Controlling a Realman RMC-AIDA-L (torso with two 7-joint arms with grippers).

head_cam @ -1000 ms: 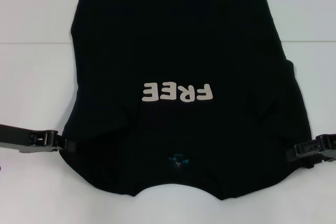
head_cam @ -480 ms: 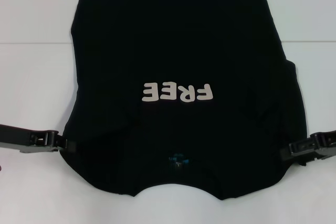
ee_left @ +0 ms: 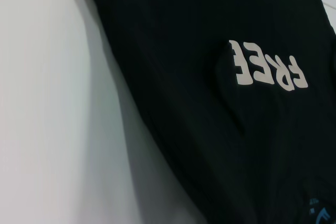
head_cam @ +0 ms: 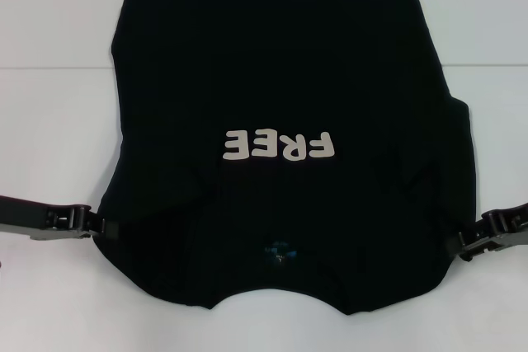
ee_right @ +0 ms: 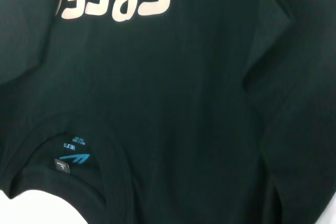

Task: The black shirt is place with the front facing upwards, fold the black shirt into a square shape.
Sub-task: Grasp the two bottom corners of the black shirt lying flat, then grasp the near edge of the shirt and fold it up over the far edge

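And here's the black shirt (head_cam: 289, 80), spread front-up across the white surface (head_cam: 49, 121), its sleeves already folded in so the outline runs fairly straight down both sides. The off-white "FREE" lettering (head_cam: 279, 146) reads upside down from the near side, with the collar and its small blue neck label (head_cam: 279, 251) closest to us. Soft creases fan out below the lettering, and the hem lies at the far edge.

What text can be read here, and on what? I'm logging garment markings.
"FREE" in off-white block letters, upside down in the head view, on the chest of the large black cloth T-shirt.
Small blue neck label print inside the collar: too small to read.
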